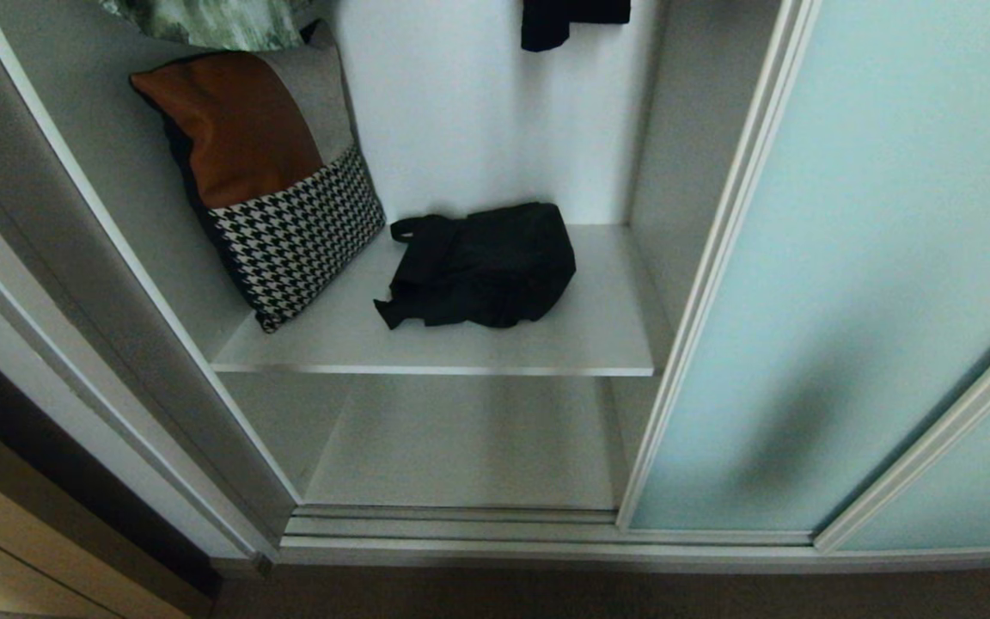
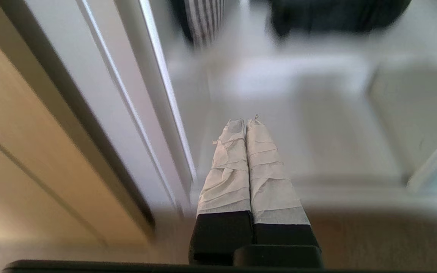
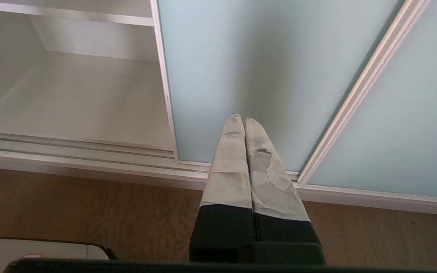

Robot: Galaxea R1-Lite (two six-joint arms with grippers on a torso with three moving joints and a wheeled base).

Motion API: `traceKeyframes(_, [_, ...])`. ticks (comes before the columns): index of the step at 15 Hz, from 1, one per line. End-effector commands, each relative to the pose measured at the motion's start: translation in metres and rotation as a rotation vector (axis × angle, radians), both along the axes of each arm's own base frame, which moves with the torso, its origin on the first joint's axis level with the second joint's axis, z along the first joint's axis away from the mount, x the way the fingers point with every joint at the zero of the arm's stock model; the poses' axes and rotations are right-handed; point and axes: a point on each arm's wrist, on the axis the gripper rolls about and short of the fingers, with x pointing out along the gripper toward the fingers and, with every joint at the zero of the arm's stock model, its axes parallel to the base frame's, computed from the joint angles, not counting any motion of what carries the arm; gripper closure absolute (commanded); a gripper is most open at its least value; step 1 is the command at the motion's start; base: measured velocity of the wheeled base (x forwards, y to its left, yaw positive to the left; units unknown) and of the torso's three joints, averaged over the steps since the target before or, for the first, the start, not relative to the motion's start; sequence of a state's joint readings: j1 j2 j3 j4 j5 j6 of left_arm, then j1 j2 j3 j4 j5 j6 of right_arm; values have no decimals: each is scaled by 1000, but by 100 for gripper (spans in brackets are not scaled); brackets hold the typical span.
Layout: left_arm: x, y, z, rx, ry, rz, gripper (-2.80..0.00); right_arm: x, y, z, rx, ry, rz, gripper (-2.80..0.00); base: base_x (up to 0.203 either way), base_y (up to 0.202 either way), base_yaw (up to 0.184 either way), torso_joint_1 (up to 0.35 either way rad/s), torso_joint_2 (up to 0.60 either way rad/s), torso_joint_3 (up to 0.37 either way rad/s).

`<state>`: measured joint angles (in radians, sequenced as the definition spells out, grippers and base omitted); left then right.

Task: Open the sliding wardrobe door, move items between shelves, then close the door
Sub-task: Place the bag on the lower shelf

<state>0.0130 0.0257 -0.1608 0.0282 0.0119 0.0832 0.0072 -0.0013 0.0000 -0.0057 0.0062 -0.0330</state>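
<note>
While both grippers' jaws sit closed and empty, the black bundle (image 1: 482, 265) lies well apart on the upper shelf (image 1: 598, 335).

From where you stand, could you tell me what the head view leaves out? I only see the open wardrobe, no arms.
Observer: The left end effector is shut, empty, pointing into the open compartment low by the bottom shelf.
Operator: And the other arm, please?
Observer: The right end effector is shut too, facing the sliding wardrobe door near its bottom track.
Operator: Anything below it?
Observer: Wooden floor, and the corner of a pale, dark-edged object that I cannot identify.
</note>
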Motion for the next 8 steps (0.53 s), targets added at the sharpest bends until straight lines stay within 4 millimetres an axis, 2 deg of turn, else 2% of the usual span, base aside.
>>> traceKeyframes(1, [-6,0,61,4,-66,5,0,0,0,0,-1,-2,2,0,0,0,0,0,0,0])
traceKeyframes(2, [2,0,84,5,-44,6,0,0,0,0,-1,-2,1,0,0,0,0,0,0,0])
traceKeyframes(4, [31,1,131,6,4,7,0,0,0,0,0,-2,0,0,0,0,0,0,0,0])
traceKeyframes(6, [74,1,168,8,54,4,0,0,0,0,-1,-2,0,0,0,0,0,0,0,0])
traceKeyframes(8, [128,1,192,18,114,-8,0,0,0,0,-1,-2,1,0,0,0,0,0,0,0])
